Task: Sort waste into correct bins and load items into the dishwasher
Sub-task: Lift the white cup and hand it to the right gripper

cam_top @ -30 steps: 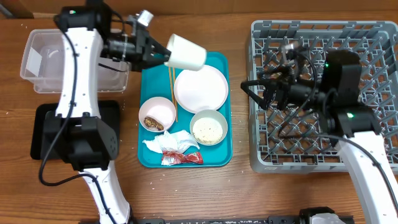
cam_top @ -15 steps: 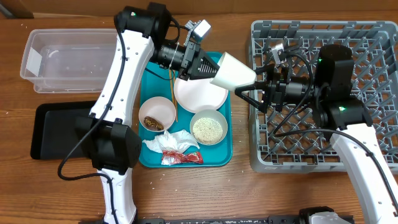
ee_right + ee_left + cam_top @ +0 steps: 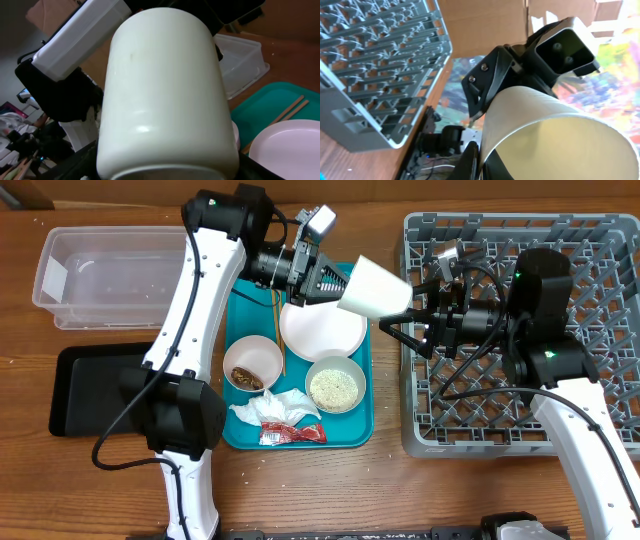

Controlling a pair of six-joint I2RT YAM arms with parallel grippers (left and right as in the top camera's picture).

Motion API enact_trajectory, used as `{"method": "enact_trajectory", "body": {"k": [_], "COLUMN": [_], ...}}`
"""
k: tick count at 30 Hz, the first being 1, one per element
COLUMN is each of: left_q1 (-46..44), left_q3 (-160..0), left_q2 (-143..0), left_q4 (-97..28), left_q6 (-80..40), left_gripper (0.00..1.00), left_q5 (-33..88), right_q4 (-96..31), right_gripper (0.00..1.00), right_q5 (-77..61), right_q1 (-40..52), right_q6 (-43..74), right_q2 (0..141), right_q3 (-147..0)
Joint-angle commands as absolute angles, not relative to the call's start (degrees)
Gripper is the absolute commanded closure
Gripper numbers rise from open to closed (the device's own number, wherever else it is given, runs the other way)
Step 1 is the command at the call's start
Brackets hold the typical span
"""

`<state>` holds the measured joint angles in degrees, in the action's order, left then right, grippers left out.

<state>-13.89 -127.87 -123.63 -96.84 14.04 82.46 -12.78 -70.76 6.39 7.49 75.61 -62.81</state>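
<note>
While the left gripper point(image 3: 338, 288) is pinching the white cup point(image 3: 375, 287) by its rim, the overhead view is showing the cup hanging sideways in the air between the teal tray point(image 3: 345, 430) and the grey dish rack point(image 3: 420, 435). The right gripper point(image 3: 405, 318) is holding its jaws spread wide around the closed end. The left wrist view is showing the rim clamped, and in the right wrist view the cup point(image 3: 165, 90) is filling the gap between the dark fingers point(image 3: 75, 162).

My left arm point(image 3: 185, 290) and right arm point(image 3: 590, 440): white tubular links, black joint housings. Behind the black fingers point(image 3: 408, 342), I see looping black cables point(image 3: 470, 387) and small green lights point(image 3: 521, 277).
</note>
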Motion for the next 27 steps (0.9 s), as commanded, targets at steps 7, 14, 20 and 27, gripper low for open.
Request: {"method": "enact_trajectory", "body": {"k": [7, 14, 20, 27], "left_q1": [-15.8, -16.0, -16.1, -16.1], "left_q3": [-128.3, -128.3, -128.3, -128.3], "left_q2": [-122.6, -122.6, -122.6, -122.6], "left_q4": [-96.8, -96.8, -96.8, -96.8], "left_q6": [13.2, 13.2, 13.2, 13.2], "left_gripper": [0.96, 0.96, 0.96, 0.96], "left_q5": [85.1, 84.9, 83.9, 83.5], "right_q4": [-6.5, -2.1, -1.7, 2.4], "right_gripper": [0.27, 0.27, 0.33, 0.32], "right_q5": [-71.7, -70.2, -70.2, -70.3], "right_q1": [6.6, 6.6, 6.6, 5.1], "right_q6": [10.3, 12.7, 12.7, 16.2], "right_q2": [75.5, 75.5, 75.5, 75.5], "right_q3": [-64.1, -64.1, -64.1, -64.1]}}
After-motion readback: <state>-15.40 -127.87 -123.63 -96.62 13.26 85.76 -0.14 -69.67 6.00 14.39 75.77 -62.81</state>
